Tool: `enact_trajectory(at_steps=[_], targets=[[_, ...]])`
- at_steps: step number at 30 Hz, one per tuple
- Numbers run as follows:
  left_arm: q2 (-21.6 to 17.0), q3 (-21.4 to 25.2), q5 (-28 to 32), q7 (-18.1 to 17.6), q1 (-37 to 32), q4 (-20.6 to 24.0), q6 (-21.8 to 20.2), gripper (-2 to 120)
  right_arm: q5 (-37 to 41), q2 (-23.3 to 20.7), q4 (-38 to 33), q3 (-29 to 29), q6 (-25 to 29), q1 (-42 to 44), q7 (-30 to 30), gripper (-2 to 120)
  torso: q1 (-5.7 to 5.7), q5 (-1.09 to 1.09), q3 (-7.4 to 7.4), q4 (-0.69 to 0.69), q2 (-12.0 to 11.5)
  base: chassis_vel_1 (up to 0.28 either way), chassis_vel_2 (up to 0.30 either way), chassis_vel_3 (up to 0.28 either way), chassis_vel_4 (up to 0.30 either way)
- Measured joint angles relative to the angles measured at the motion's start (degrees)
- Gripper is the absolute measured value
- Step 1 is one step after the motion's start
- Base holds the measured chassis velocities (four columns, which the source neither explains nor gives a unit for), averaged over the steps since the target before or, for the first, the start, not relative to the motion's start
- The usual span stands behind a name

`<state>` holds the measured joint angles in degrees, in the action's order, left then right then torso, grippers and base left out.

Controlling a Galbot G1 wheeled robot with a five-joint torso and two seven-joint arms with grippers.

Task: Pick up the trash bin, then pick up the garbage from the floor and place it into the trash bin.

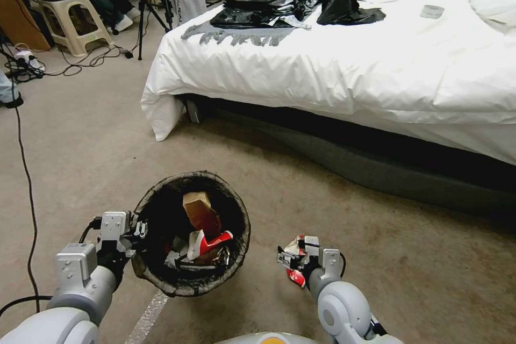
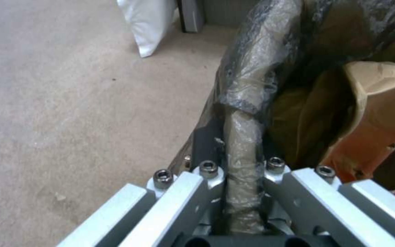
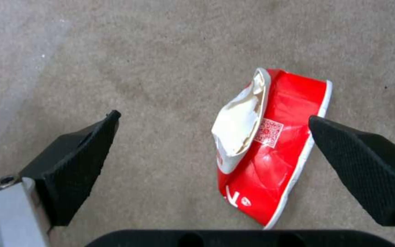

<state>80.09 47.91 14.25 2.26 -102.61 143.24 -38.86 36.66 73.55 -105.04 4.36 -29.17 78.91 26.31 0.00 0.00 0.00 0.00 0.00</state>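
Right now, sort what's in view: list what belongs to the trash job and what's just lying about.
Job:
- trash bin, its rim clamped by the left pincer
- red-white carton on the floor, between the open right pincer fingers
- brown paper bag already binned

Lying about:
- black bags on the bed
- stool
- floor cable

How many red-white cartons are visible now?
2: one carton inside the trash bin, one carton on the floor beneath the open right gripper. Others may be hidden.
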Motion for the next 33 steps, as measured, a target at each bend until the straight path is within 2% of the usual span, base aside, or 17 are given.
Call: enact_trajectory(at_steps=[33], targets=[[-0.27,-0.18,0.05,0.02,0.12,0.00,-0.05,1,-2.16,1.38,10.58,-1.16,1.57,-4.91,-0.41,100,0.00,0.00,0.00,0.00,0.00,0.000,0.000,0.000,0.000]])
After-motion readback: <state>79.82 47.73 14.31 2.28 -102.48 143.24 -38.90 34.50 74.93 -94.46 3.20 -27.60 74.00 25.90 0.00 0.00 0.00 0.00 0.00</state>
